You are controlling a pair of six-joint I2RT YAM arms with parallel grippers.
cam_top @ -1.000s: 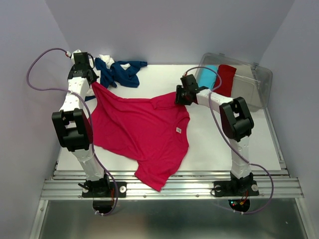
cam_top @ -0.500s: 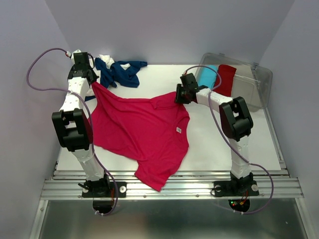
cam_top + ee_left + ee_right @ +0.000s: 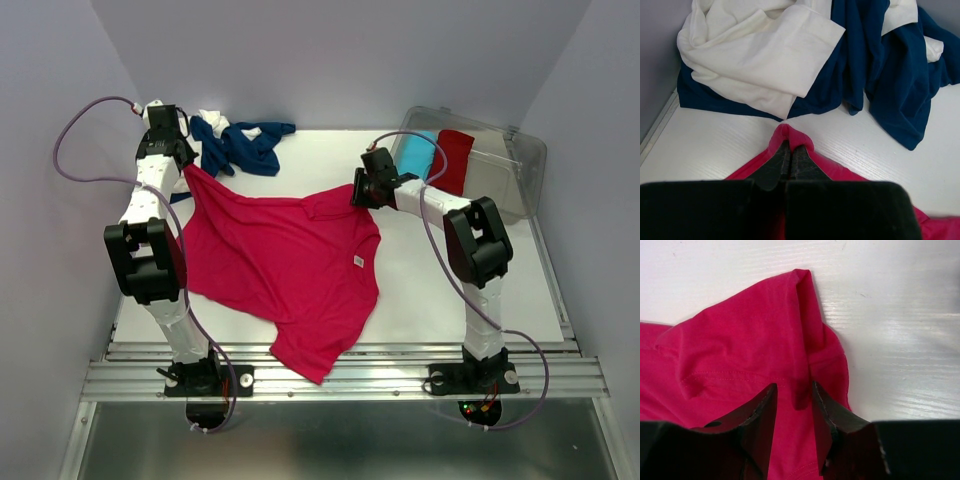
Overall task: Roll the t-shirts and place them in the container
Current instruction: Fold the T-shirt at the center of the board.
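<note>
A bright pink-red t-shirt (image 3: 280,260) lies spread over the table's middle, its small white label (image 3: 358,261) facing up. My left gripper (image 3: 185,168) is shut on a pinched fold of its back-left corner (image 3: 790,134), the fabric wrapping round the fingertips. My right gripper (image 3: 358,200) stands open low over the shirt's back-right sleeve (image 3: 740,340), a raised crease of fabric running between its fingers (image 3: 765,405). A navy blue t-shirt (image 3: 245,148) and a cream-white one (image 3: 760,55) lie crumpled together just beyond the left gripper.
A clear plastic bin (image 3: 510,165) stands at the back right, holding a light-blue roll (image 3: 418,150) and a darker red roll (image 3: 455,155). The shirt's other sleeve hangs over the table's near edge (image 3: 310,365). Grey walls close in on three sides.
The right wrist has stayed nearly still over the sleeve. The left arm and the pink shirt have stayed put.
</note>
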